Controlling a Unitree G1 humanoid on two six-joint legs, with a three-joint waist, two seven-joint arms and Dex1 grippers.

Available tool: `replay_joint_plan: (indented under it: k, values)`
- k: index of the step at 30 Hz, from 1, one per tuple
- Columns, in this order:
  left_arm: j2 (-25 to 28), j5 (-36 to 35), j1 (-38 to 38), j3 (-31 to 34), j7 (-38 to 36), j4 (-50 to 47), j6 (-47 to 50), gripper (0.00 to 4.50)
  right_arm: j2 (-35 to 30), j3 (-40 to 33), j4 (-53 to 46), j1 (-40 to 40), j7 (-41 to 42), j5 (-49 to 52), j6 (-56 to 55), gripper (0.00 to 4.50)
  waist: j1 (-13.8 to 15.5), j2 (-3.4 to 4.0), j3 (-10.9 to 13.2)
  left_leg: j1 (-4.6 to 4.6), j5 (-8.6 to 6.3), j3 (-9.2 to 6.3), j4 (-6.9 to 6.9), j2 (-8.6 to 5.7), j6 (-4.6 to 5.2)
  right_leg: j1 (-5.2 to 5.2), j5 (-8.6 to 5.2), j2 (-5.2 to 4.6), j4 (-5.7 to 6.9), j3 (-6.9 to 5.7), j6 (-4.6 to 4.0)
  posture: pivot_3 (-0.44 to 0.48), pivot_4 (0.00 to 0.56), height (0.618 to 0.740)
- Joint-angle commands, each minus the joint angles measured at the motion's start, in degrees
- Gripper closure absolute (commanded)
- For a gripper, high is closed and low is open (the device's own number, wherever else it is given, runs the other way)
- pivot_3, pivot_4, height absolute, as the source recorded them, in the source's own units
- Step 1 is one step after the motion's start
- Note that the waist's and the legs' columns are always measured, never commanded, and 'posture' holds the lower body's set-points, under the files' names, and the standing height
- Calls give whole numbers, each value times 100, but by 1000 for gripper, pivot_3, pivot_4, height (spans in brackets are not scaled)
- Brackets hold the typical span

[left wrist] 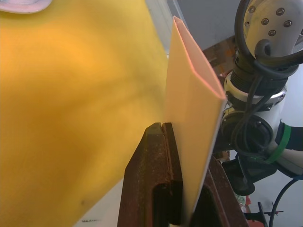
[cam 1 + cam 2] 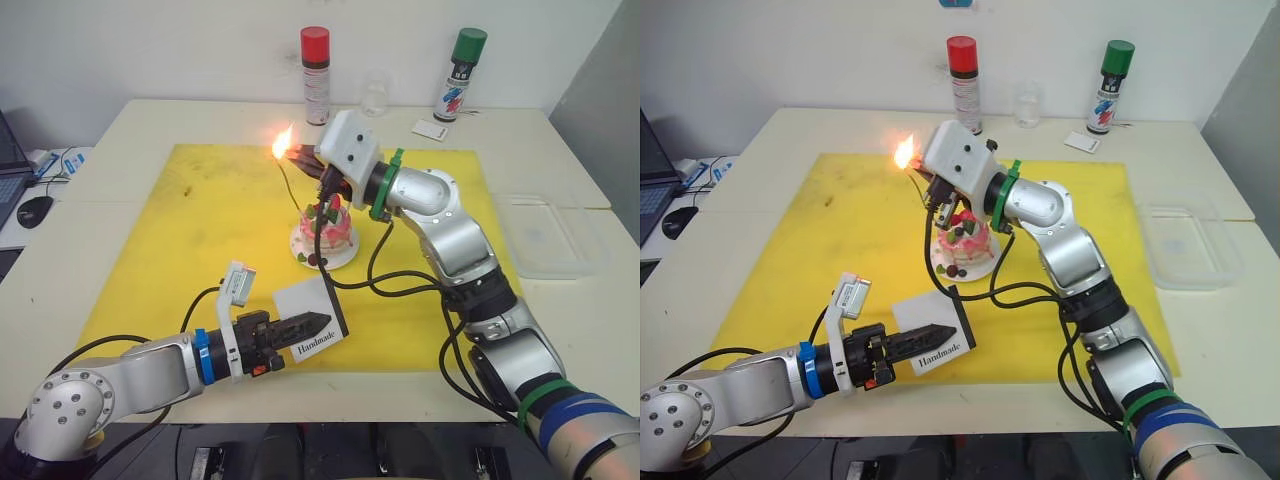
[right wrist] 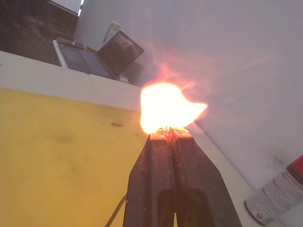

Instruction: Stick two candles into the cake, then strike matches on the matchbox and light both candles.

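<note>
The pink-and-white cake (image 2: pixel 338 232) sits on its small white plate (image 2: pixel 301 243) in the middle of the yellow mat (image 2: pixel 180 230). One thin candle (image 2: pixel 288 185) rises from the cake, leaning left. My right gripper (image 2: pixel 297 153) hovers above the cake, shut on a burning match. Its flame (image 3: pixel 165 109) flares at the fingertips, right by the candle's top end. Whether the candle itself burns I cannot tell. Near the mat's front edge, my left gripper (image 2: pixel 318 322) is shut on the white "Handmade" matchbox (image 2: pixel 300 298), holding it up on edge.
At the back of the table stand a red-capped spray can (image 2: pixel 315 62), a green-capped can (image 2: pixel 460 75) and a clear glass (image 2: pixel 375 97), with a small white card (image 2: pixel 430 128) nearby. A clear plastic container (image 2: pixel 545 235) lies at the right, a mouse (image 2: pixel 35 210) at the far left.
</note>
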Motion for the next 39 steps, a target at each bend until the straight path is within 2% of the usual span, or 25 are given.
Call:
replay_joint_plan:
  k: [1, 10, 39]
  values:
    - [-63, 16, -101, -63, -28, -149, -112, 4500, 230, 103, 313, -315, -266, -267, -280, 4478, -1, 0, 0, -1, 0, 0, 0, 0, 0, -2, 0, 0, 0, 0, 0, 0, 150, 740]
    - [-112, 28, -105, -125, 35, -201, -214, 4500, 399, 129, 929, -569, -459, -603, -473, 4478, 3, 0, 0, -1, 0, 0, 0, 0, 0, -2, 0, 0, 0, -1, -1, 0, 150, 740]
    - [-112, -54, -159, -211, 50, -242, -243, 4500, 188, 108, 679, -419, -347, -657, -328, 4478, -1, 1, 0, -1, 0, 0, -2, 0, 0, -2, -1, 0, -1, -1, -2, 0, 150, 740]
